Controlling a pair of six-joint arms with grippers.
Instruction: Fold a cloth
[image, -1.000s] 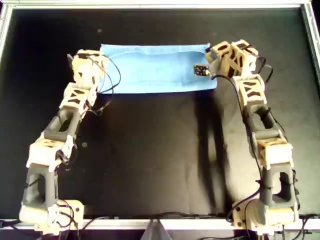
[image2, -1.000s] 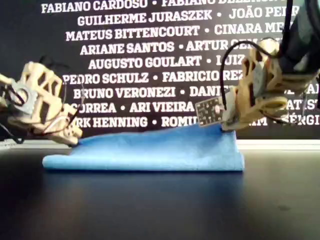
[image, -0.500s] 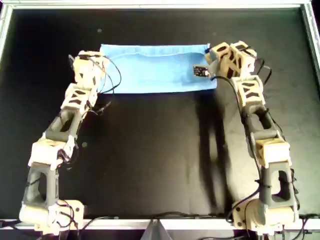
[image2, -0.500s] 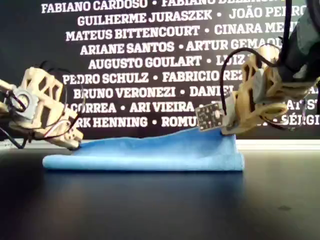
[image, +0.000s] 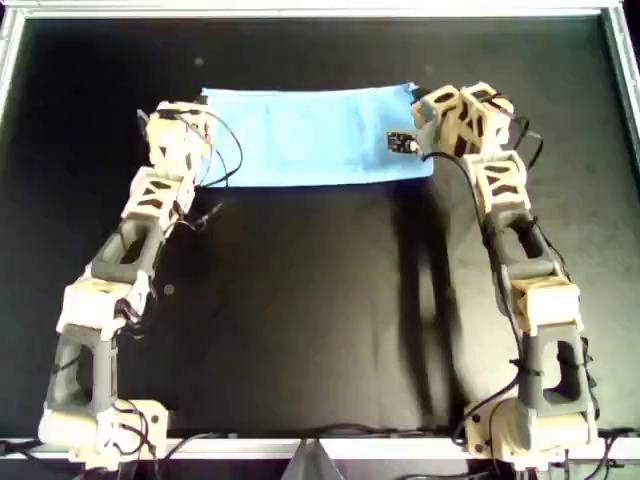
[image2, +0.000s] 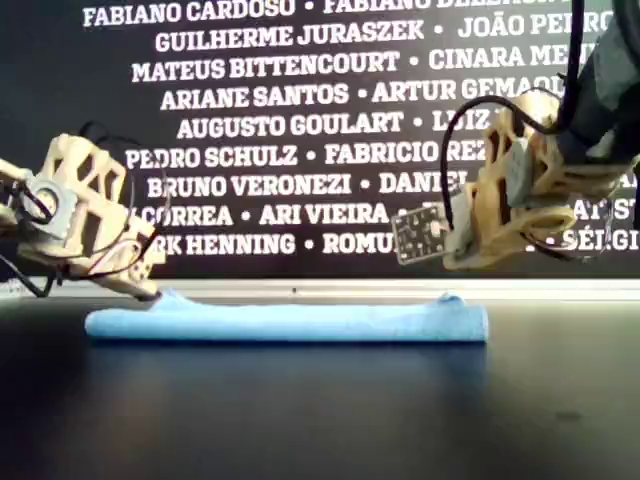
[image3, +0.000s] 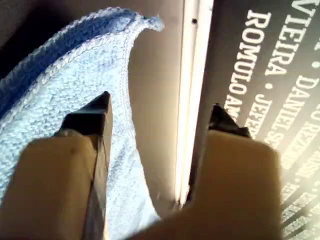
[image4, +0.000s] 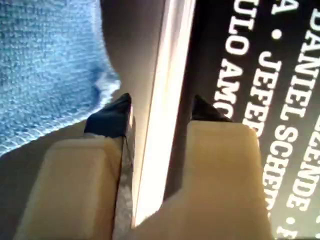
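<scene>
- Two arm bases stand at the near rim of the black table (image: 320, 330) in the overhead view, well apart from the cloth (image: 312, 135), and both arms reach toward it.
- The cloth lies folded in a long flat band on the far part of the table, close to the far metal rim (image: 320, 12); in the exterior view it rests low and level on the dark surface (image2: 290, 322).
- The left gripper (image3: 157, 112) sits at the cloth's end on the overhead view's left (image: 180, 135). Its jaws are spread with nothing between them; one fingertip (image3: 95, 115) is over the cloth's stitched edge (image3: 60, 85), though contact is unclear.
- The right gripper (image4: 157, 107) hangs at the cloth's other end (image: 450, 115), raised clear of it in the exterior view (image2: 500, 210). Its jaws are likewise parted and hold nothing; the cloth's corner (image4: 50, 75) lies just beside one fingertip (image4: 112, 117).
- Behind the cloth, past the rim, a dark wall with white printed names (image2: 300, 120) fills the background.
</scene>
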